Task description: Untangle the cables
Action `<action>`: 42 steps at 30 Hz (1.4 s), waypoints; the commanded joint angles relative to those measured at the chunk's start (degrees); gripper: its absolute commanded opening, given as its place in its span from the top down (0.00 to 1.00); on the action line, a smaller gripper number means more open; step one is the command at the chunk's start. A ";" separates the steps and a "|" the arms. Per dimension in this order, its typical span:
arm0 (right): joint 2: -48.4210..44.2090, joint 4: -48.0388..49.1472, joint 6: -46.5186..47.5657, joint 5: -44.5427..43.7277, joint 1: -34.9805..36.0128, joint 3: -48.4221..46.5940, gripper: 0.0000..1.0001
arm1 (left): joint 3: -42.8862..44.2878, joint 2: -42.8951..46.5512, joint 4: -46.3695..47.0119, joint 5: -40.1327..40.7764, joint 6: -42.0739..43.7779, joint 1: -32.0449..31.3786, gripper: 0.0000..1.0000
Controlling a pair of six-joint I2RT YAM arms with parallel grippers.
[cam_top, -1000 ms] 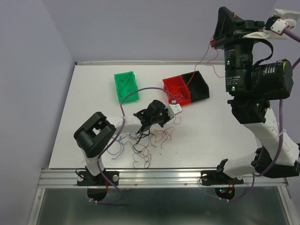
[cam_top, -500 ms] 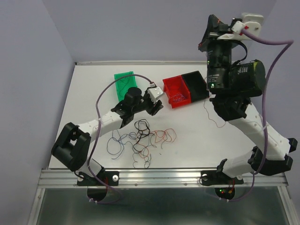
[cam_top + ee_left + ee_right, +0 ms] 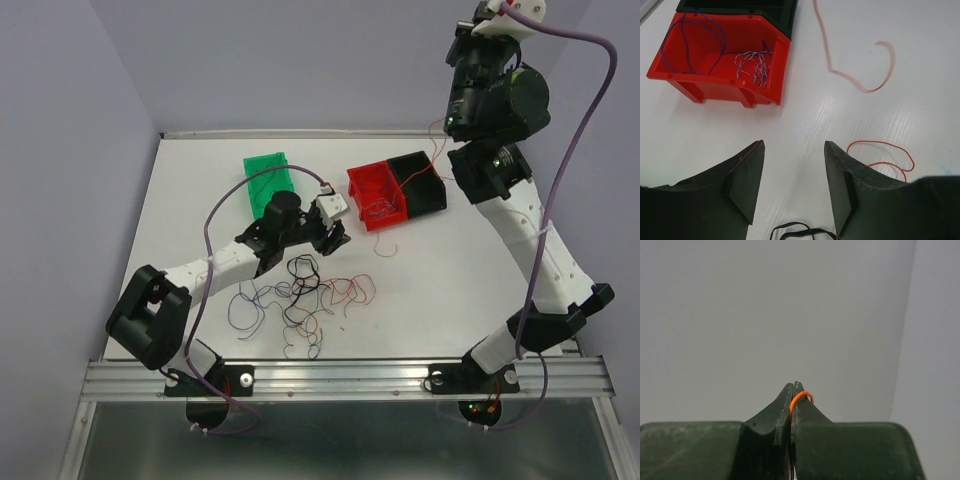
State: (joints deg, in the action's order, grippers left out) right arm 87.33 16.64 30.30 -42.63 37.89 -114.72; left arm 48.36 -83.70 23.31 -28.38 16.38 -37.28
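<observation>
A loose tangle of thin red, black and blue-purple cables (image 3: 300, 295) lies on the white table near the front. My left gripper (image 3: 328, 240) hovers just behind it, open and empty (image 3: 794, 150), with a black loop (image 3: 800, 231) beneath its fingers. An orange loop (image 3: 885, 150) lies to its right. My right gripper (image 3: 460, 42) is raised high at the back, shut on an orange cable (image 3: 801, 397). That strand hangs down past the bins, its blurred tail (image 3: 860, 89) near the table.
A green bin (image 3: 262, 160) stands at the back left of centre. A red bin (image 3: 385, 218) holding blue-purple wires (image 3: 752, 62) adjoins a black bin (image 3: 425, 195). The table's metal rail (image 3: 340, 375) runs along the near edge.
My left gripper let go and opened, and its arm rose from the tangle. My right arm came lower and turned, drawing the orange cable along.
</observation>
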 commanded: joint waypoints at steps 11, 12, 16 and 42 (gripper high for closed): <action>17.08 -20.69 -25.28 23.64 -16.88 -26.78 0.99 | 0.07 2.93 0.60 -4.84 -0.74 -0.16 0.38; 17.52 -20.69 -26.60 24.52 -18.54 -27.14 0.99 | 0.07 2.84 0.51 -4.93 -0.74 -0.08 0.38; 19.54 -20.34 -35.57 31.29 -23.12 -27.40 1.00 | 0.42 2.49 0.24 -4.93 -0.74 -0.16 0.38; 6.80 1.01 -41.38 33.49 -24.18 16.53 0.99 | 1.04 2.05 -0.72 -3.35 0.05 -0.16 0.38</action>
State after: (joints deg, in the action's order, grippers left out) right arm 97.47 9.96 -9.50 -9.21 13.98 -101.60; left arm 48.34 -83.40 21.43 -31.48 16.16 -37.28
